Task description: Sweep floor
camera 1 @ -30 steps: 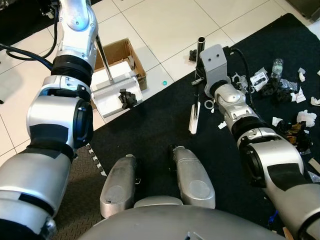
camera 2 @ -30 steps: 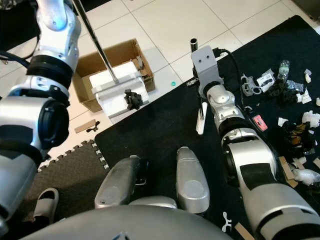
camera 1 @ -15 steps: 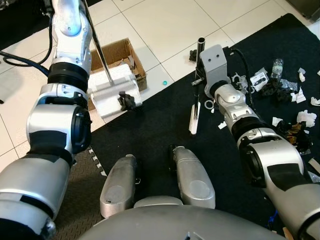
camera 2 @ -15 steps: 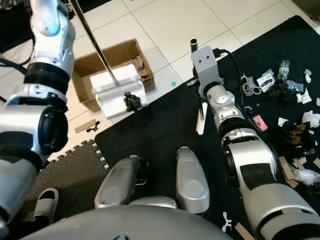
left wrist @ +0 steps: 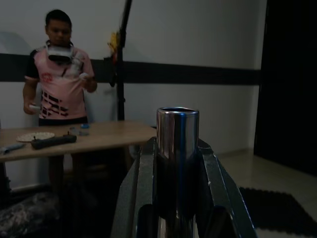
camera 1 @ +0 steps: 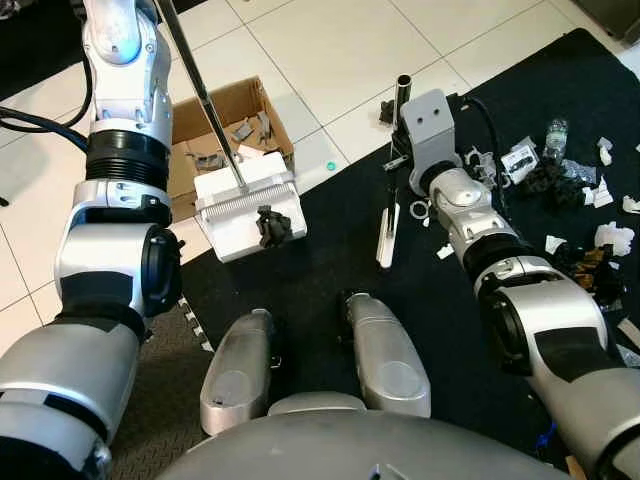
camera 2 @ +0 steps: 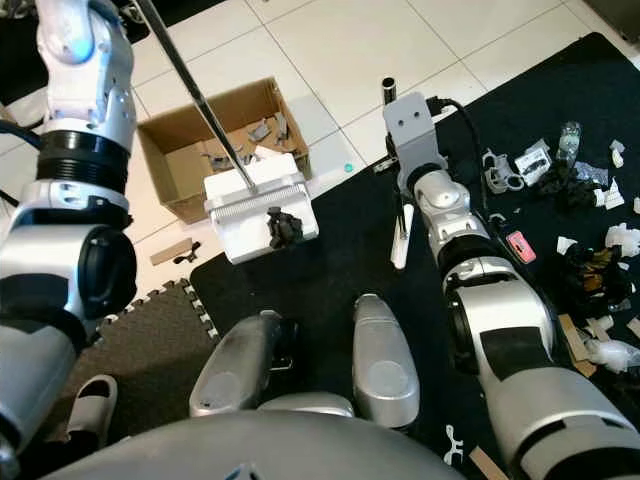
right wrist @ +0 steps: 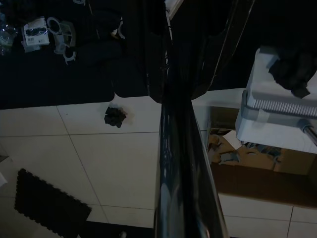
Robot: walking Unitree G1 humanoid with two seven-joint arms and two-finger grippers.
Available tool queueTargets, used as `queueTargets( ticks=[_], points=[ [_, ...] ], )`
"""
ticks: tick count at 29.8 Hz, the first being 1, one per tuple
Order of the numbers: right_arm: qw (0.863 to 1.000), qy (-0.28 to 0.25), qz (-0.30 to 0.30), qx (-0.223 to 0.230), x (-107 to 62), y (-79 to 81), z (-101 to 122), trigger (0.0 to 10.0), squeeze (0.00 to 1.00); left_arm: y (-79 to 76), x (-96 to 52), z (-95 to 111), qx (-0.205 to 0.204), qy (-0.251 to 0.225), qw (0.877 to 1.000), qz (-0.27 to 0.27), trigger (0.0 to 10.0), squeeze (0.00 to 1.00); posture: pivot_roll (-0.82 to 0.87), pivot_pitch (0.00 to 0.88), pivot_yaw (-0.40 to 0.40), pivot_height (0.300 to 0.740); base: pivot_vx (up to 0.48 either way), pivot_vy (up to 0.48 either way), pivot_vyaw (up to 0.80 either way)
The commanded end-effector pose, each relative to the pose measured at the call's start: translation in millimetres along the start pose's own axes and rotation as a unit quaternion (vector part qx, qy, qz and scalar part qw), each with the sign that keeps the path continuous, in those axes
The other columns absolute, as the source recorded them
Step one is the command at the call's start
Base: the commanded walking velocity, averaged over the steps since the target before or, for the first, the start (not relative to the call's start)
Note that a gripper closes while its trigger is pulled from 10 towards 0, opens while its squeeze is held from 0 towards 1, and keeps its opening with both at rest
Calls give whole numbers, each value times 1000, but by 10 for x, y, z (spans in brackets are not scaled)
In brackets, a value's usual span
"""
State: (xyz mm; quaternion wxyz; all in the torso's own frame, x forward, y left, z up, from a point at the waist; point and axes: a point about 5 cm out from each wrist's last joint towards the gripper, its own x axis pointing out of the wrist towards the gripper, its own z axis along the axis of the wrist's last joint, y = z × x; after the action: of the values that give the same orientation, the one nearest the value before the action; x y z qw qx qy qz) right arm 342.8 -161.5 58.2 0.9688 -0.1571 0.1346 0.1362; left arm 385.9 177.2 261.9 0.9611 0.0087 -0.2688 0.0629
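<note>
fingers (left wrist: 143,198) of the left gripper (left wrist: 177,198) are clamping the dustpan's shiny metal handle (left wrist: 177,148), holding the white plastic dustpan (camera 1: 250,212) with its dark debris clump (camera 1: 272,225) just beside the brown cardboard box (camera 1: 215,125), while the right gripper (right wrist: 181,84) is gripping the dark broom handle (right wrist: 181,173); setting the dustpan down on the floor away from that box seems next.

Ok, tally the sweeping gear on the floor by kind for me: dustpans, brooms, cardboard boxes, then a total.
White dustpan: 1
Broom: 1
Cardboard box: 1
Total: 3
</note>
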Motion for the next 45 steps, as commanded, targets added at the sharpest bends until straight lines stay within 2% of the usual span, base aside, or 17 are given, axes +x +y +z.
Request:
queueTargets(
  ticks=[1, 7, 10, 12, 18, 22, 23, 24, 25, 26, 30, 32, 34, 38, 39, 41, 45],
  points=[
    [1000, -11, -7, -4, -2, -21, 25, 10000, 0, 27, -25, -48, 21, 10, 1000, -8, 10000, 0, -42, 83, 14, 740, 0, 0, 0],
    [1000, -11, -17, 14, -20, -49, -6, 10000, 0, 96, -177, -331, -6, 85, 996, 0, 10000, 0, -50, 85, 17, 740, 0, 0, 0],
    [1000, -10, -19, 22, -26, -64, -15, 10000, 0, 115, -222, -390, -15, 103, 995, 0, 10000, 0, -51, 86, 18, 740, 0, 0, 0],
    [997, -10, -29, 65, -31, -92, -28, 10000, 0, 132, -289, -463, -23, 125, 992, -5, 10000, 0, -47, 85, 17, 740, 0, 0, 0],
    [994, -10, -41, 99, -35, -116, -40, 10000, 0, 164, -388, -578, -24, 153, 988, -6, 10000, 0, -46, 82, 15, 740, 0, 0, 0],
    [989, -9, -55, 137, -50, -153, -71, 10000, 0, 209, -565, -754, -22, 190, 982, -6, 10000, 0, -45, 81, 14, 740, 0, 0, 0],
    [989, -9, -55, 137, -50, -153, -71, 10000, 0, 209, -565, -754, -22, 190, 982, -6, 10000, 0, -45, 81, 14, 740, 0, 0, 0],
    [988, -6, -57, 141, -62, -160, -95, 10000, 0, 229, -645, -823, -18, 204, 979, -5, 10000, 0, -45, 80, 14, 740, 0, 0, 0],
    [988, -6, -57, 141, -62, -160, -95, 10000, 0, 229, -645, -823, -18, 204, 979, -5, 10000, 0, -45, 80, 14, 740, 0, 0, 0],
    [989, -3, -56, 140, -74, -160, -124, 10000, 0, 253, -726, -884, -8, 215, 977, -4, 10000, 0, -47, 80, 13, 740, 0, 0, 0],
    [989, 8, -54, 140, -101, -140, -196, 10000, 0, 277, -864, -974, 11, 223, 975, -4, 10000, 0, -46, 77, 10, 740, 0, 0, 0],
    [989, 8, -54, 140, -101, -140, -196, 10000, 0, 277, -864, -974, 11, 223, 975, -4, 10000, 0, -46, 77, 10, 740, 0, 0, 0],
    [988, 14, -53, 143, -117, -123, -238, 10000, 0, 286, -938, -1019, 16, 229, 973, -1, 10000, 0, -43, 77, 9, 740, 0, 0, 0],
    [988, 17, -53, 145, -126, -111, -263, 10000, 0, 289, -990, -1049, 18, 232, 973, 1, 10000, 0, -44, 77, 9, 740, 0, 0, 0],
    [988, 19, -52, 147, -138, -96, -290, 10000, 0, 293, -1061, -1087, 19, 236, 971, 3, 10000, 0, -45, 78, 10, 740, 0, 0, 0],
    [988, 19, -52, 147, -138, -96, -290, 10000, 0, 293, -1061, -1087, 19, 236, 971, 3, 10000, 0, -45, 78, 10, 740, 0, 0, 0],
    [984, 12, -55, 170, -196, -44, -387, 10000, 0, 297, -1360, -1208, 27, 249, 968, 5, 10000, 0, -44, 85, 7, 740, 0, 0, 0]
  ],
)
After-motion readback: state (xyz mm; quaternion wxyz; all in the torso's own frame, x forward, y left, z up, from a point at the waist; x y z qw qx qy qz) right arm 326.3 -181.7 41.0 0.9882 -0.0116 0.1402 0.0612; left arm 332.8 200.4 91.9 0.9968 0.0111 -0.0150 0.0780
